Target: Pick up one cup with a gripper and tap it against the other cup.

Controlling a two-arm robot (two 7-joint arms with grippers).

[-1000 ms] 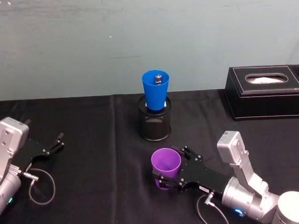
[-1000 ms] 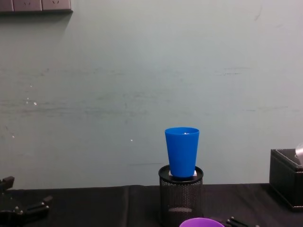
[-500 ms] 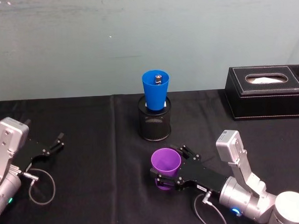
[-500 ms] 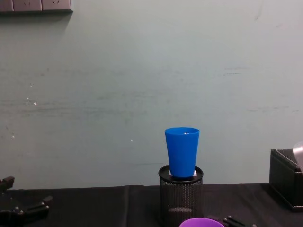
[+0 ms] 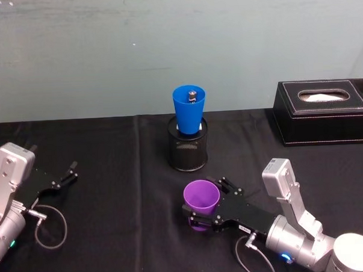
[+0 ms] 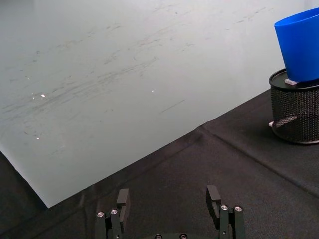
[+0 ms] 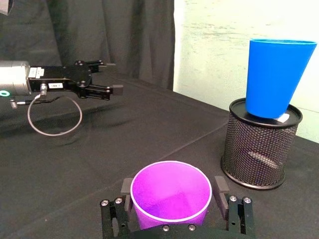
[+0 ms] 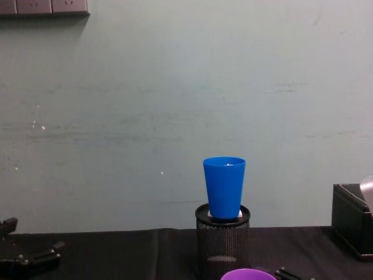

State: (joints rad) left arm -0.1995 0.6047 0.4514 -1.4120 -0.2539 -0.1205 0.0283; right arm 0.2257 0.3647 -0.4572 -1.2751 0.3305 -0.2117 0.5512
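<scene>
The right gripper (image 7: 173, 191) lay low over the table (image 5: 112, 193), its jaws spread wide and straddling the purple cup (image 5: 201, 196), one pad on each side just below the rim. The jaws looked as far apart as those of the idle left gripper (image 6: 168, 199), so I judged them not yet closed and gripping nothing. The cup stood upright on the cloth between them, mouth up.

Beyond it, near but apart, the blue cup (image 5: 189, 108) sat upright with its base resting on an upturned mesh holder (image 5: 187, 152), so its wall stood higher than the purple rim. A tissue box (image 5: 322, 115) lay well off to the right. The left gripper rested open at the table's left edge.

The step in hand seemed to be the grasp. Doing it well would mean closing gently, since thin plastic may buckle or squirt upward along its taper. The lift would have to clear the holder's top before the tap. A light touch should suit, as the blue cup merely perched and could tip.
</scene>
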